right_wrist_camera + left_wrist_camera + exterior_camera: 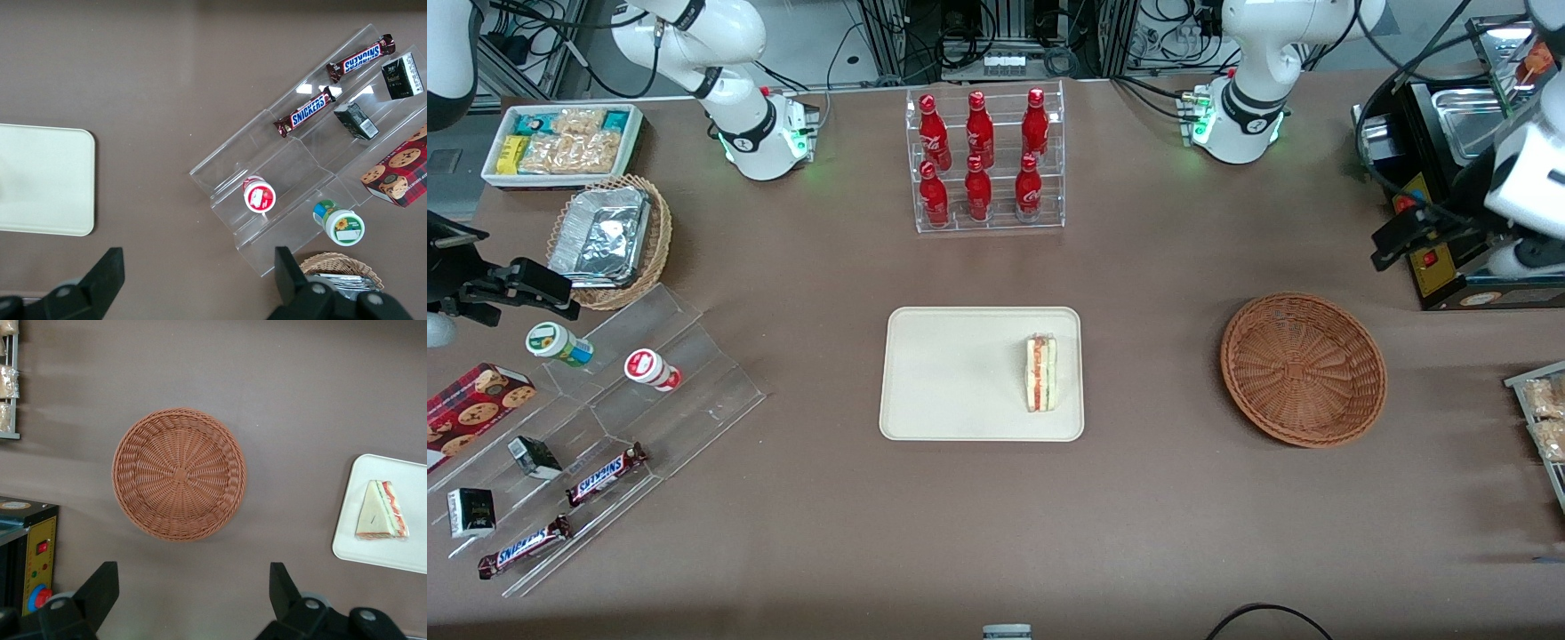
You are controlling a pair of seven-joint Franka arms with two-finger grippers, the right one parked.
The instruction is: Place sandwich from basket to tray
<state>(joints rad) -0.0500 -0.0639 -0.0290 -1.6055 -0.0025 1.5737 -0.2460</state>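
The sandwich [1040, 373] lies on the cream tray [943, 382], at the tray's end nearer the basket. The round reddish-brown basket [1303, 369] stands empty toward the working arm's end of the table. The left gripper [1394, 242] hangs high above the table, farther from the front camera than the basket, next to a black machine. In the left wrist view the gripper [192, 577] is open and empty, with the basket [179, 473] beneath it, and the sandwich [381, 511] on the tray [407, 553] off to the side.
A clear rack of red bottles [985, 160] stands farther back than the tray. A black machine [1449, 187] sits beside the gripper. A snack rack [1543, 418] is at the working arm's edge. An acrylic stand [623, 400], a foil-tray basket [609, 240] and a white bin [565, 142] lie toward the parked arm's end.
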